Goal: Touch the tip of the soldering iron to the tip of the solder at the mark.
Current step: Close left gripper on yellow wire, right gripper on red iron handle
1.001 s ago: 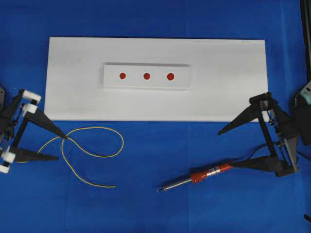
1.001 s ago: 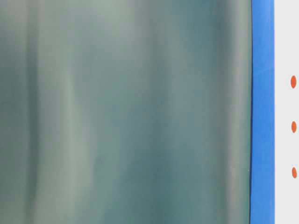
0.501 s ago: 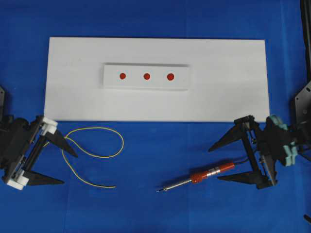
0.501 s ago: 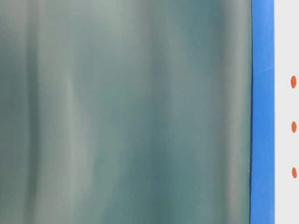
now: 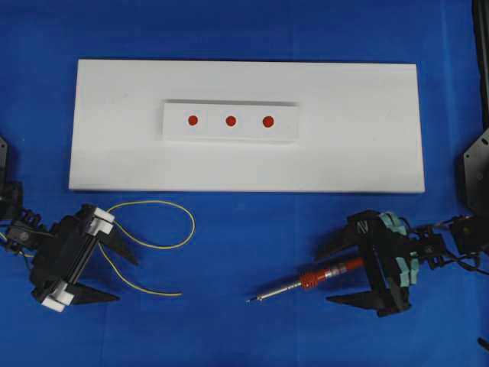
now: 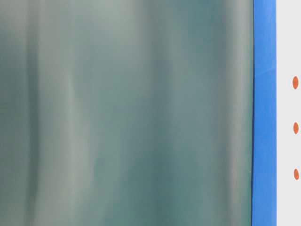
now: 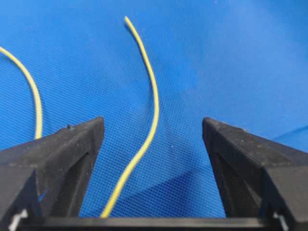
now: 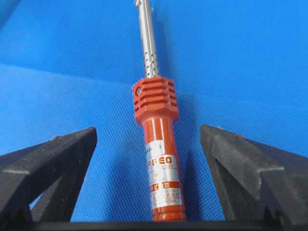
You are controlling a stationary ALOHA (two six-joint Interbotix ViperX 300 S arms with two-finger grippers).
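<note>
The soldering iron (image 5: 308, 279) lies flat on the blue cloth with its dark tip (image 5: 248, 300) pointing left. My right gripper (image 5: 322, 279) is open, one finger on each side of the red-orange handle (image 8: 161, 144) without touching it. The solder (image 5: 187, 222) curls on the cloth at the left, its free end (image 5: 179, 293) pointing right. My left gripper (image 5: 128, 280) is open, and a stretch of the yellow wire (image 7: 153, 96) runs between its fingers. Three red marks (image 5: 231, 120) sit in a row on a raised white strip.
The white strip rests on a large white board (image 5: 359, 130) across the back of the blue cloth. A blurred grey-green surface (image 6: 127, 113) fills most of the table-level view, leaving only a blue band and the marks (image 6: 295, 82) at its right edge.
Both arms came inward and toward the front edge. The left gripper moved right over the solder's lower strand. The right gripper moved left until its fingers straddled the iron's handle.
</note>
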